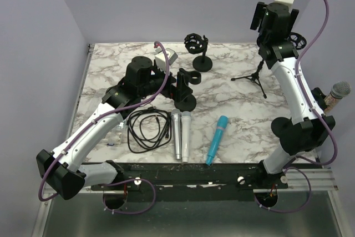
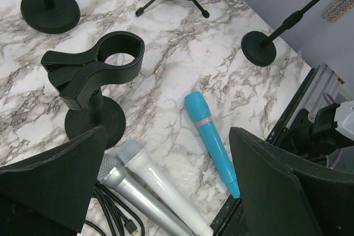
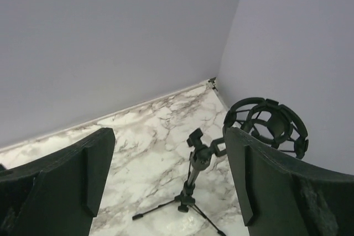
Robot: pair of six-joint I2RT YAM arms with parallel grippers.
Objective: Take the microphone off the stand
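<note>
A coiled black cable (image 1: pixel 147 129) lies left of and nearer than the clip stand (image 2: pixel 91 75), which stands mid-worktop; the left arm (image 1: pixel 94 129) reaches in from the left of the clip stand, and the left jaws hang just beside it, spread wide and gripping nothing; just in front of the clip stand's base a silver microphone (image 2: pixel 119 178) and a white microphone (image 2: pixel 160 183) lie side by side, touching; a blue microphone (image 2: pixel 210 139) lies near them, to the clip stand's right; behind the clip stand is a shock-mount stand (image 1: pixel 198 53); further right stands a tripod stand (image 3: pixel 193 183); the right arm (image 1: pixel 294 87) rises high above the tripod, the right jaws spread apart and empty; far right of the clip stand, the glittery microphone (image 1: pixel 338 92) sits at the upper end of the round-based stand (image 2: pixel 259 48).
</note>
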